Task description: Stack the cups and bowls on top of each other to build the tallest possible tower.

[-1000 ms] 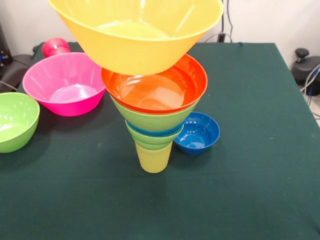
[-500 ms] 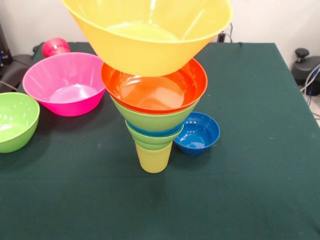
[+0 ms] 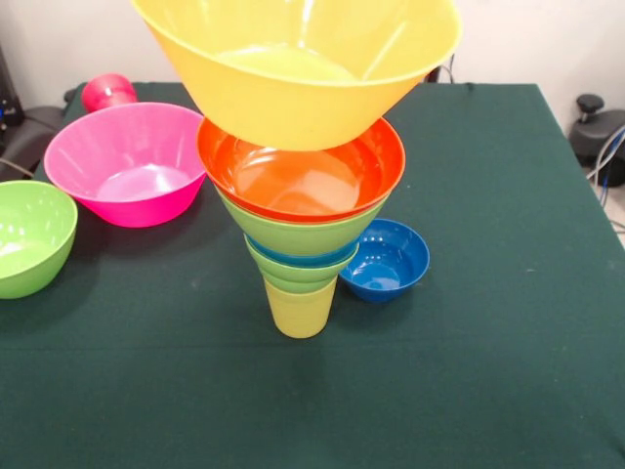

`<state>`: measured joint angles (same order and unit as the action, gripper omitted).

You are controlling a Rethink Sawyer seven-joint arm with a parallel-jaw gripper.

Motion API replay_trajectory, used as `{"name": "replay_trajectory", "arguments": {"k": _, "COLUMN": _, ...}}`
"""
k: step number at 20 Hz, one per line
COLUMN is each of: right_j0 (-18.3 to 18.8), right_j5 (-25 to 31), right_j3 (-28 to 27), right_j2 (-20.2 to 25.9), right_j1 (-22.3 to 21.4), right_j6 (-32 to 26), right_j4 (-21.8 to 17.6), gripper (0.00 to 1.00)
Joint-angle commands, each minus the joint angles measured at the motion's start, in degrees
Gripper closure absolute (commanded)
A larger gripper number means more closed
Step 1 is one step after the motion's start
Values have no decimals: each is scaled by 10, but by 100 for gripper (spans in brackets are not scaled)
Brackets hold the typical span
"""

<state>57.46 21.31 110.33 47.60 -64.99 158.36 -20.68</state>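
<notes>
That big yellow bowl (image 3: 293,73) hangs over the orange bowl (image 3: 303,171) topping the tower (image 3: 301,244) – thin, glossy, light plastic, so pinch the rim – but the jaws aren't in frame, can't tell their state or spot.

Funnel-shaped tower (image 3: 303,234) on yellow cup (image 3: 300,308), orange bowl (image 3: 293,73) uppermost.

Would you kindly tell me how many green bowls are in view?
3: one loose green bowl at the table's left edge, one mid-tower green bowl under the orange bowl, and one lower green bowl above the yellow cup. More may be hidden.
</notes>
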Motion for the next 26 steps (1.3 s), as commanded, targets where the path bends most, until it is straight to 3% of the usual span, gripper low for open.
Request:
{"name": "replay_trajectory", "arguments": {"k": 1, "right_j0": -23, "right_j5": -45, "right_j3": 51, "right_j2": -3, "right_j1": 15, "right_j6": -36, "right_j4": -34, "gripper": 100}}
{"name": "replay_trajectory", "arguments": {"k": 26, "right_j0": -32, "right_j5": -94, "right_j3": 72, "right_j2": -11, "right_j1": 19, "right_j6": -27, "right_j4": -45, "gripper": 100}}
